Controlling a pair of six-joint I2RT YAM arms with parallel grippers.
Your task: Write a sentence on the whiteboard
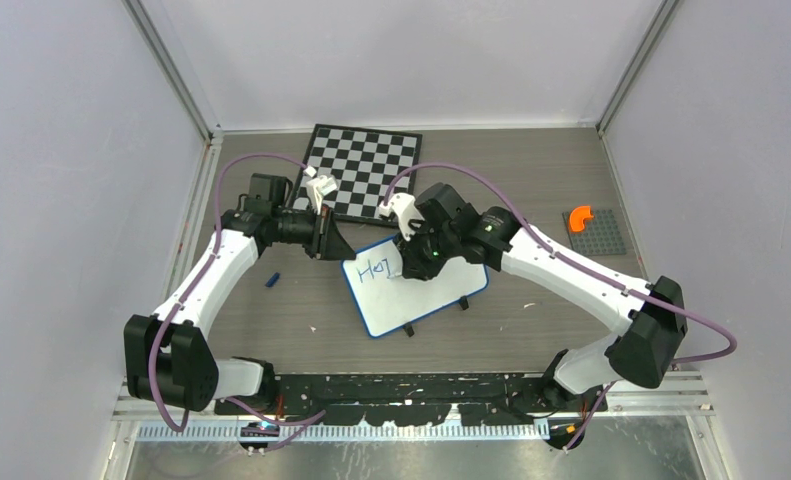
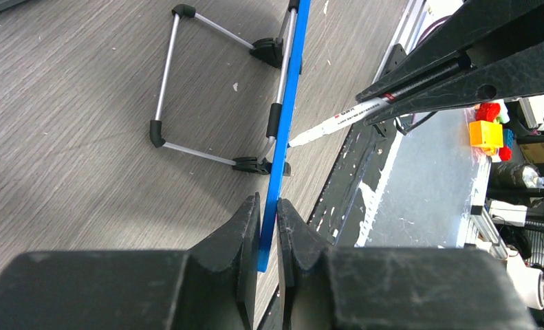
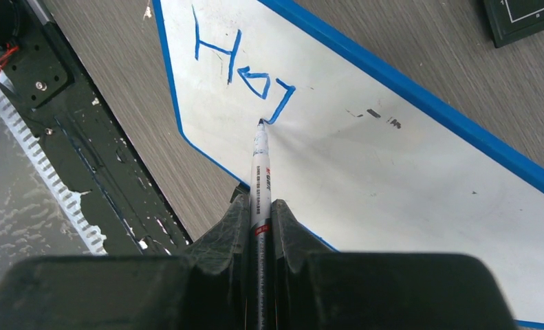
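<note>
From above, the whiteboard (image 1: 426,295) lies askew on the counter (image 1: 531,170) between the two arms, just in front of the chessboard (image 1: 364,165). The left hand (image 1: 323,234) is at its left edge. The right hand (image 1: 411,255) is over its upper left corner, where the sentence (image 1: 378,268) so far amounts to a few blue strokes. A small blue thing, perhaps a cap (image 1: 272,280), lies on the counter off to the left. From up here I cannot make out either grip.

The left wrist view settles one of them: the left hand is closed on the board's blue rim, seen edge-on. This view shows best that the board is propped up on a wire stand (image 2: 166,96). It also shows the marker (image 2: 338,122) coming in from the side, its tip seemingly against the writing face.

The right wrist view makes the letters most readable: an "H", an "o", and a hooked stroke that looks like an unfinished third letter. The right hand is clamped on the marker, whose tip sits at the end of that hook.

I'd say the writing has barely started and the first word is in hand. The next move calls for closing that third letter with even pressure while the left hand steadies the propped board against the push.
</note>
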